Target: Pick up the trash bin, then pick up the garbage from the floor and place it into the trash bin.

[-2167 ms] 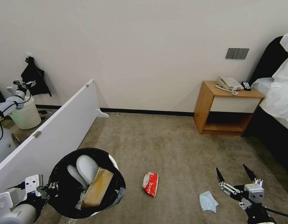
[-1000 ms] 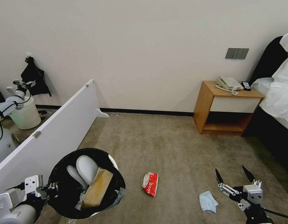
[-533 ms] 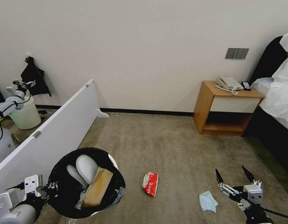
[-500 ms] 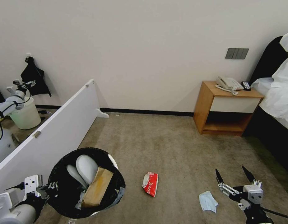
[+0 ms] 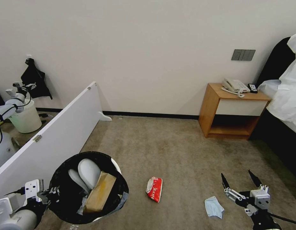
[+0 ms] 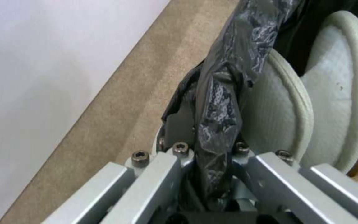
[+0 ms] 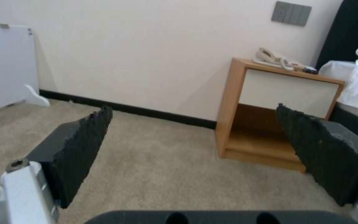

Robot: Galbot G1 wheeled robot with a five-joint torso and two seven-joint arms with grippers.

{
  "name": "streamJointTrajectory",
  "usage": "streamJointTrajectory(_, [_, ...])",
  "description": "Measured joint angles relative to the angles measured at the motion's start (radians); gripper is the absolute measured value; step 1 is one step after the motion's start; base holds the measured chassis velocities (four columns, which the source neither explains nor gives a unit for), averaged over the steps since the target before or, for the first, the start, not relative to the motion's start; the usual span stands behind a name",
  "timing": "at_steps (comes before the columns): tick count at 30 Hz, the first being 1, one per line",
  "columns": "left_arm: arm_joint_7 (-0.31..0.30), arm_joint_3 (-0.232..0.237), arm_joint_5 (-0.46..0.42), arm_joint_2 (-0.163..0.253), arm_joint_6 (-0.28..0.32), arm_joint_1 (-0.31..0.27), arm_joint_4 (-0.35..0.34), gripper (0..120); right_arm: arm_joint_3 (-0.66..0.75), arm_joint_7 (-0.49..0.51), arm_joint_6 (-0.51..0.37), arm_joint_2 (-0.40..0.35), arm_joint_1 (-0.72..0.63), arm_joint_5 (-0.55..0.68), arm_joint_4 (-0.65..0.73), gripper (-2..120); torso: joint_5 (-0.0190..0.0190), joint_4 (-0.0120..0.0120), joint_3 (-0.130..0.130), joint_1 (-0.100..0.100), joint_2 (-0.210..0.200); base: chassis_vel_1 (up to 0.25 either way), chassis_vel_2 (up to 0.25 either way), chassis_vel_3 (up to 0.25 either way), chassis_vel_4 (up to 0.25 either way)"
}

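The trash bin, white with a black bag over its rim, hangs at the lower left, and my left gripper is shut on its bagged rim. Inside lie two white slippers and a brown paper bag. On the carpet lie a red snack packet and, further right, a pale-blue mask. My right gripper hovers open just right of the mask, its black fingers spread wide and pointing toward the nightstand.
A white board leans along the left beside the bin. A pale bucket and another robot arm stand behind it. A wooden nightstand with a phone and a bed fill the right.
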Motion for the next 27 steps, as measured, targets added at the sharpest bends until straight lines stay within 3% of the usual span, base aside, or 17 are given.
streamJointTrajectory(27, [0.001,-0.001,0.002,0.001,-0.001,-0.002,0.002,3,0.003,-0.008,0.0,-0.003,0.004,0.008,-0.003,100,0.0,-0.0001,0.0,0.0,0.0,-0.013,0.012,0.011,-0.011])
